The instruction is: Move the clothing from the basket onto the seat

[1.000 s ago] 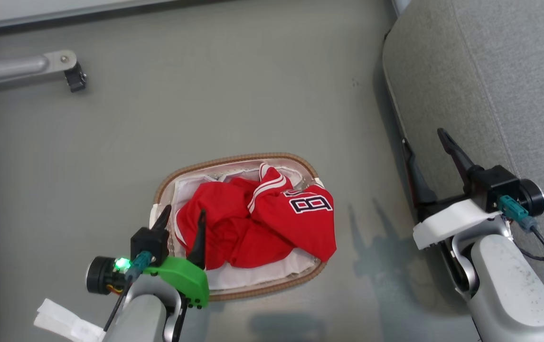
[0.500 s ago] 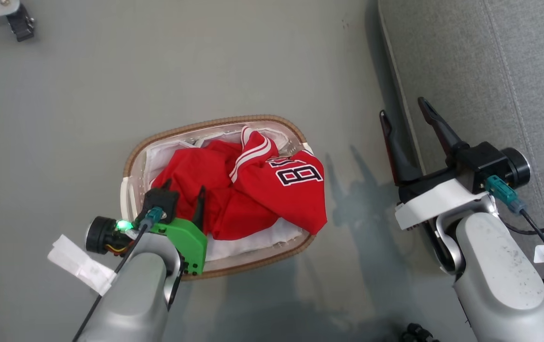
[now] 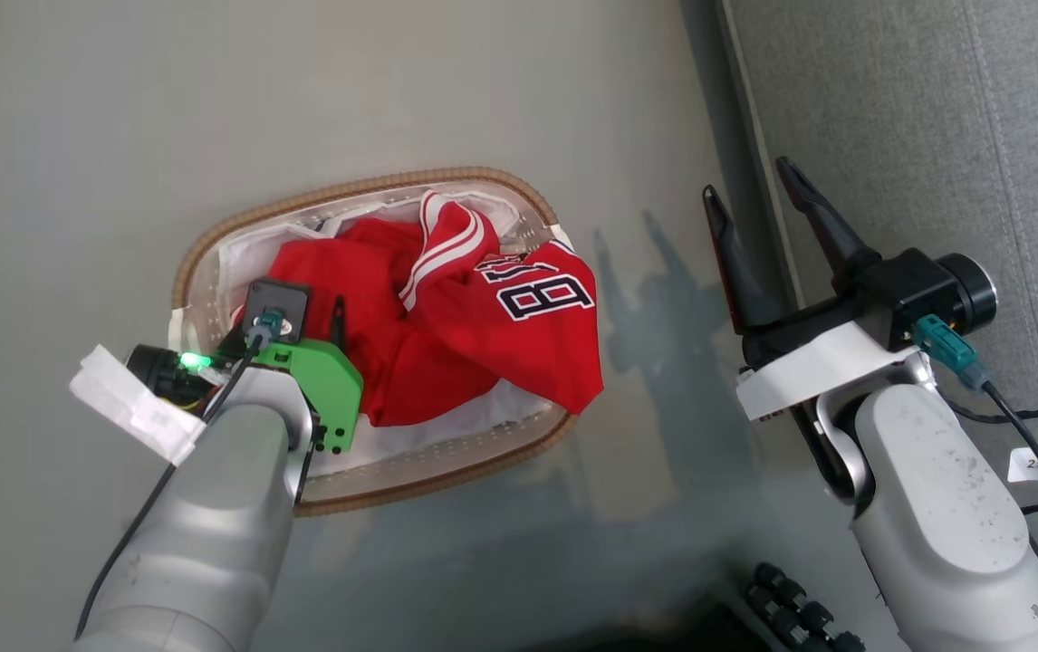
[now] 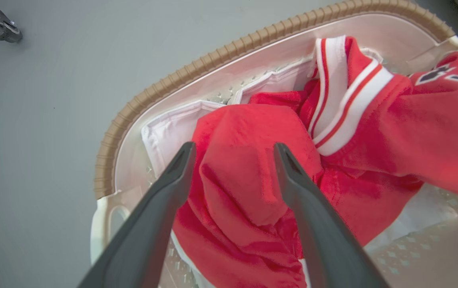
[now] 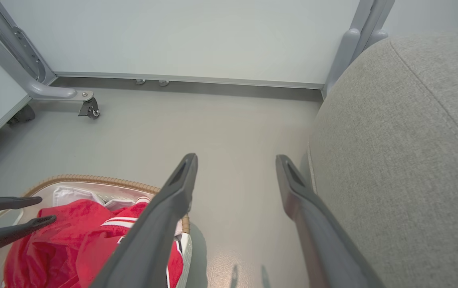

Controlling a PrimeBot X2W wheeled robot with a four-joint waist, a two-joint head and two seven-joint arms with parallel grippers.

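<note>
Looks like a test room staged as a living space. Bare grey floor, plain pale wall panels on grey metal legs with a castor. Homely touches: grey sofa cushion, laundry basket on the floor.

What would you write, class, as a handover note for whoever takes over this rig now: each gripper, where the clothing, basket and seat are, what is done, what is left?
Left gripper: open, in the basket, fingers either side of a fold of the plain red garment.
Right gripper: open, holding nothing, above the floor beside the seat.
Clothing: both pieces in the basket; the numbered garment hangs over its side toward the seat.
Done: nothing on the seat yet.
To do: probably close on the fold, lift, carry to the seat; then the numbered garment.
</note>
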